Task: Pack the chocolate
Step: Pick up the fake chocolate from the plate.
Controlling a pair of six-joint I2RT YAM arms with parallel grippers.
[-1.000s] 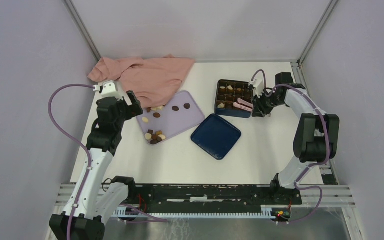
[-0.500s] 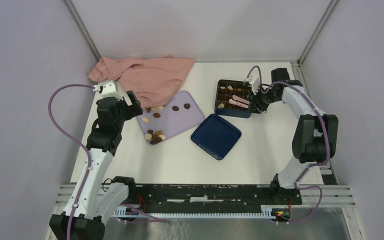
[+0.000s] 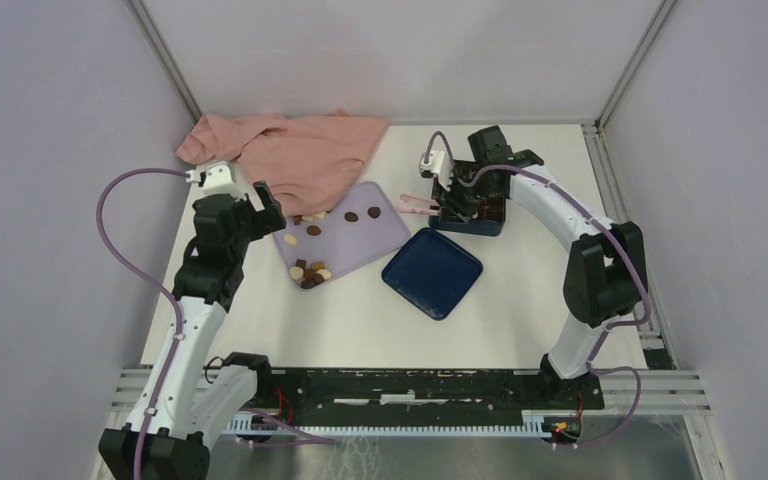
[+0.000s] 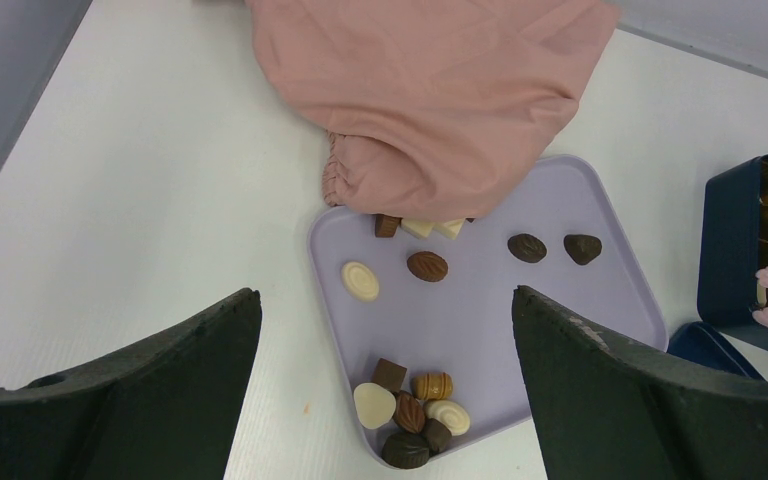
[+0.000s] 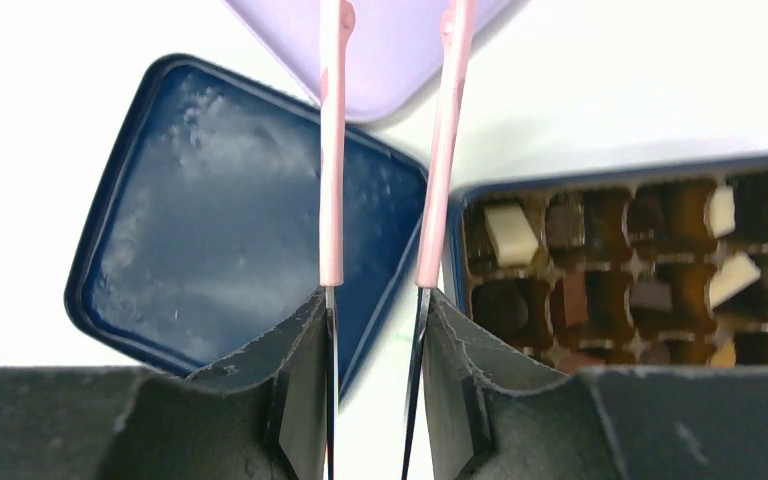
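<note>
pointing left, the pink tongs [image 3: 418,203] clenched in your right gripper [image 3: 449,205] reach the lilac tray [image 3: 385,238], tips empty. chocolates [image 3: 310,272] lie farther left, closer to your released left gripper [image 4: 384,300].

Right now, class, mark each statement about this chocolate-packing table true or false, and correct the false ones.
1. The right gripper holds pink tongs. True.
2. The dark blue lid covers the box. False: the lid lies flat on the table beside the open box.
3. The pink cloth overlaps the far edge of the lilac tray. True.
4. The left gripper is shut on a chocolate. False: it is open and holds nothing.
5. The lilac tray has been emptied. False: many chocolates lie on it.
</note>
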